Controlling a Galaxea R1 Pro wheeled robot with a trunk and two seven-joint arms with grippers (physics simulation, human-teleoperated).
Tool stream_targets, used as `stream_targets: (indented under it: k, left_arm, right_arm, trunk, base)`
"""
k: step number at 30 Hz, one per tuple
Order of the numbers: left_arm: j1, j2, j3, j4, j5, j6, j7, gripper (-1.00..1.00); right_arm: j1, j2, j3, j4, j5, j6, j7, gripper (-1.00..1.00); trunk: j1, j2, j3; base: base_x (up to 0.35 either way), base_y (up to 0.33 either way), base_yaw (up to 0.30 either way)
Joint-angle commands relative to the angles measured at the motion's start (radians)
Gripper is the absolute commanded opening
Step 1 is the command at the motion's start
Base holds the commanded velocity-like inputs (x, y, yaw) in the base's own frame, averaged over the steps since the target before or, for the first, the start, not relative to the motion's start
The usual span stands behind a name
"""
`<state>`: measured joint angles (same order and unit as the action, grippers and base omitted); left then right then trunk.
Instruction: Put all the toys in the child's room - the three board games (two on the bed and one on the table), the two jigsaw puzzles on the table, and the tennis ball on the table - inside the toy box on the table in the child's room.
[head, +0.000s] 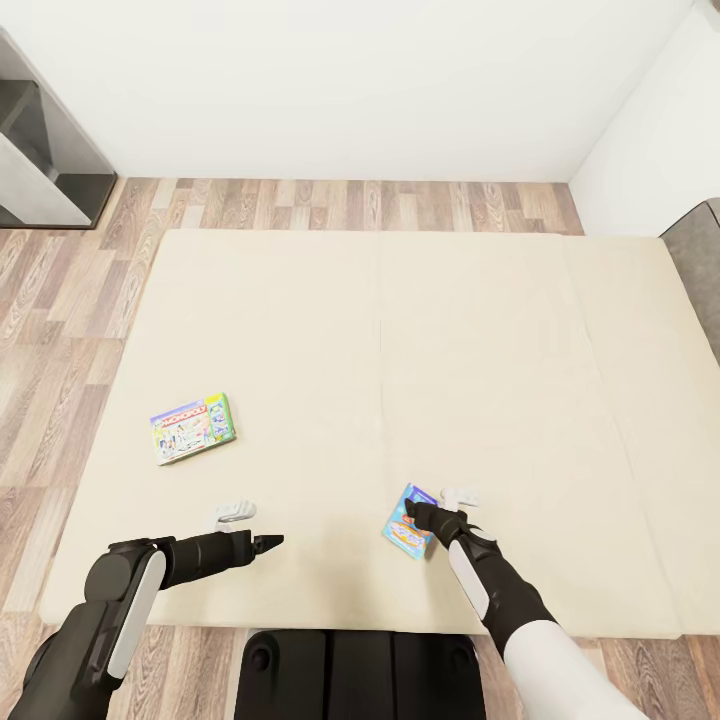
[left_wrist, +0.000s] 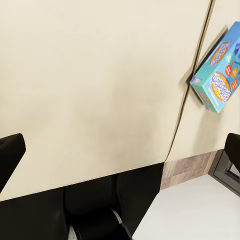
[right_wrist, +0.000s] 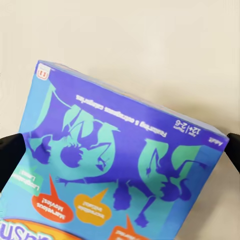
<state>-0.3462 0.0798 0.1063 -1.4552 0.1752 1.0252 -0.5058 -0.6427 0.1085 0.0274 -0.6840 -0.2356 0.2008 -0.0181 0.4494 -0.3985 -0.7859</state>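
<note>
Two board games lie on the cream bed (head: 400, 330). A green one with big letters (head: 193, 427) rests flat near the left edge, ahead of my left gripper (head: 268, 543), which hovers open over bare mattress. The blue one with cartoon art (head: 404, 526) sits near the front edge, and it also appears tilted in the left wrist view (left_wrist: 216, 75). My right gripper (head: 427, 517) is down on it. In the right wrist view the blue box (right_wrist: 120, 165) spans the whole gap between the two black fingertips (right_wrist: 10, 150), which stand as wide apart as the left gripper's (left_wrist: 120, 150).
Wood-plank floor (head: 60, 330) surrounds the bed on the left and far sides, with a white wall (head: 350, 80) behind. A dark grey cabinet (head: 45, 150) stands at the far left and a grey object (head: 700, 260) at the right edge. My black base (head: 360, 670) is against the bed's front.
</note>
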Motion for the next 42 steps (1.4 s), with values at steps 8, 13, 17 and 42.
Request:
stream_targets:
  k: [8, 13, 17, 42]
  left_arm:
    - [0.000, 0.000, 0.001, -0.001, 0.004, 0.007, 0.000, 1.00]
    - [0.000, 0.000, 0.001, -0.001, 0.004, 0.007, 0.000, 1.00]
    - [0.000, 0.000, 0.001, -0.001, 0.004, 0.007, 0.000, 1.00]
    - [0.000, 0.000, 0.001, -0.001, 0.004, 0.007, 0.000, 1.00]
  right_arm:
    - [0.000, 0.001, 0.002, -0.002, -0.008, 0.006, 0.043, 1.00]
    - [0.000, 0.001, 0.001, -0.002, -0.008, 0.010, 0.084, 1.00]
    - [0.000, 0.001, 0.000, -0.002, -0.008, 0.011, 0.111, 1.00]
    - [0.000, 0.004, 0.000, -0.002, -0.009, 0.012, 0.168, 1.00]
  trunk:
    - [0.001, -0.002, -0.001]
    - [0.001, -0.002, -0.001]
    - [0.001, -0.002, -0.001]
    - [0.001, -0.002, -0.001]
  base:
    - [0.000, 0.000, 0.000]
    - [0.000, 0.000, 0.000]
    - [0.000, 0.000, 0.000]
    - [0.000, 0.000, 0.000]
